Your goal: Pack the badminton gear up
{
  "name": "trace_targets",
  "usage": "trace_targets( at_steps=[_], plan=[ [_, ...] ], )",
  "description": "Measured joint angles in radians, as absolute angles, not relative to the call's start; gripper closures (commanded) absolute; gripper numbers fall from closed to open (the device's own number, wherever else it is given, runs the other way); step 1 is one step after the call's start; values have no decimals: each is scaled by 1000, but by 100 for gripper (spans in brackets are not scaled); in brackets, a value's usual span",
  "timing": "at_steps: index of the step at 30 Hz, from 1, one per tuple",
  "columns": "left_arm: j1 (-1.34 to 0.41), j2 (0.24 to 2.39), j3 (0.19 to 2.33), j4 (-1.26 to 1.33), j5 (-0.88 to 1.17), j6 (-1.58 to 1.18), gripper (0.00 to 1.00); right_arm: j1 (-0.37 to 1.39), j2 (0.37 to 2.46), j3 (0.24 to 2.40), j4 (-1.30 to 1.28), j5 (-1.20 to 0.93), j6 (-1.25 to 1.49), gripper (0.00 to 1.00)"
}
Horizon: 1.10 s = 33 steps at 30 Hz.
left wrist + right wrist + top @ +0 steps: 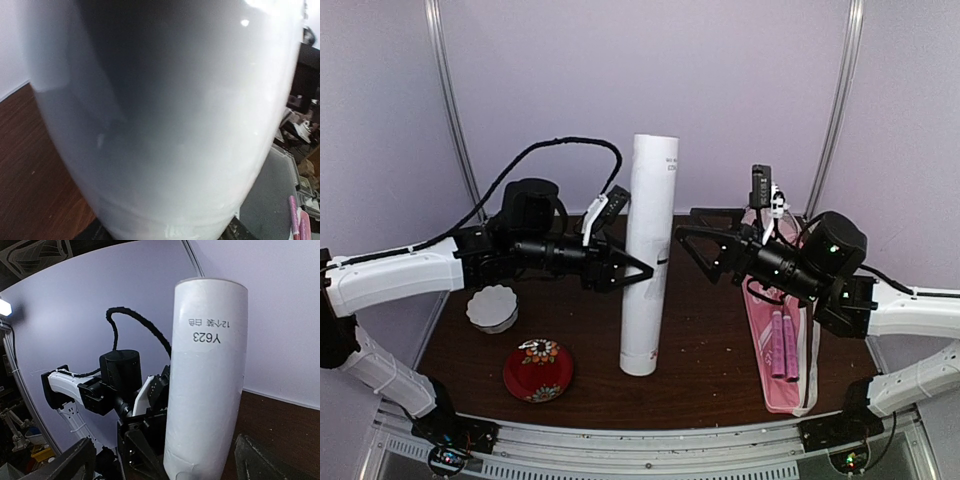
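Over brown worktop (710, 350), straddling upright white tube (648, 200) with left gripper (642, 268) (clamped), right gripper (685, 222) spread apart alongside; ideally closing squarely at mid-height, avoiding tipping.

The tall white cardboard tube (648, 260) at mid-frame is showing plain white, and it is carrying black printed characters near its top. At lower right the long pink fabric bag (790, 390) is glowing pale pink with white edging, two deeper-pink racquet handles (778, 345) standing out against it. At lower left the round red plate (538, 372) is flashing a multicoloured floral pattern, while the white scalloped bowl (492, 308) is looking plain. The wooden table (710, 370) is reading dark brown, and the backdrop (550, 80) pale lilac.
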<state>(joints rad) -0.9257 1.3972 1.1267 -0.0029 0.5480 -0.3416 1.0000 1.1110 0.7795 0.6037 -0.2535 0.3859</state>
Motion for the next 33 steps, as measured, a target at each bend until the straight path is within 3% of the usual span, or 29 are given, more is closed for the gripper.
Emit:
trace_targets(
  at_steps=[16,33],
  plan=[
    [-546,1365,1229,-896,70,-104,57,899,905,596,473,-169,397,0],
    [-512,1641,1316,-1028,-77,-35,59,876,830,569,398,-147,393,0]
  ],
)
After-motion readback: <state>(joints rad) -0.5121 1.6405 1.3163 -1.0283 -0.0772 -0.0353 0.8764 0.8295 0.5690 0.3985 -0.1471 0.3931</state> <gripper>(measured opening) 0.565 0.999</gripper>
